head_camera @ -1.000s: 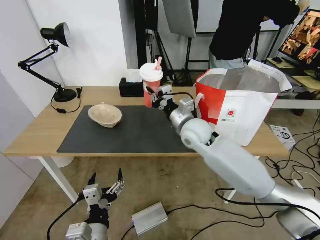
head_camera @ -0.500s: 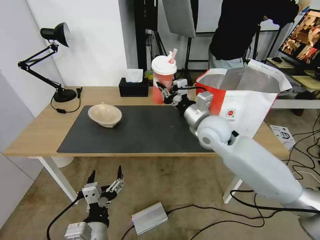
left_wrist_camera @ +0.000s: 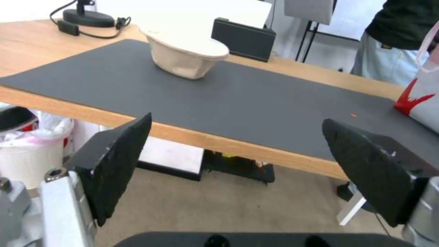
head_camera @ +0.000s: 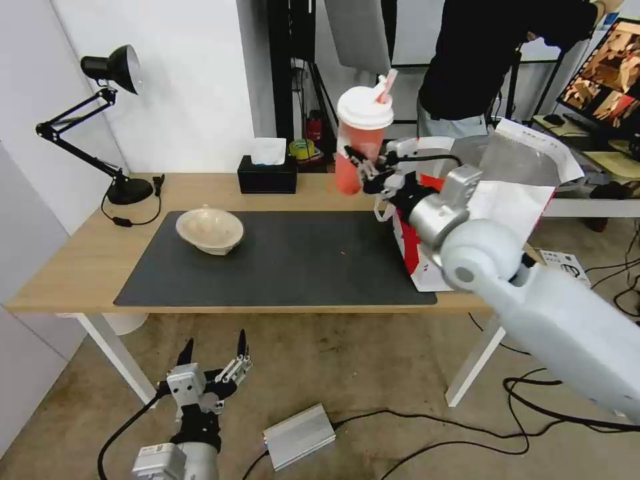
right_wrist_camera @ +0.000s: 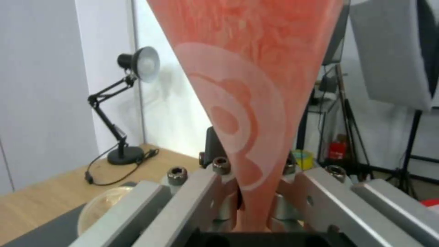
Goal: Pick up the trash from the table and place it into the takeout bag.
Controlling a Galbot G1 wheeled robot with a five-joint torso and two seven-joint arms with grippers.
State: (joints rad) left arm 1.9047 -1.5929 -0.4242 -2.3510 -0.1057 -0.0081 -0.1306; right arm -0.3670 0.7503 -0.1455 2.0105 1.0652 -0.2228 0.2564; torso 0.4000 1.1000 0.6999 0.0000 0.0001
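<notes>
Since 1 second ago the right gripper (head_camera: 363, 170) has carried the red drink cup (head_camera: 359, 143) up and to the right, so it now hangs in the air just left of the takeout bag (head_camera: 467, 200). Its claw is clenched on the cup's lower part, and the cup stands almost upright with its white lid and straw on top. From the right wrist, the cup (right_wrist_camera: 249, 85) sits squeezed between the 2 metal jaws. On the table (head_camera: 80, 260), the beige pulp bowl (head_camera: 209, 230) rests on the far left part of the dark grey mat (head_camera: 280, 267), well apart from the bag. Down low, in front of the table, the left gripper (head_camera: 213, 353) waits with its claw spread wide, its 2 black pads (left_wrist_camera: 121, 161) holding nothing.
</notes>
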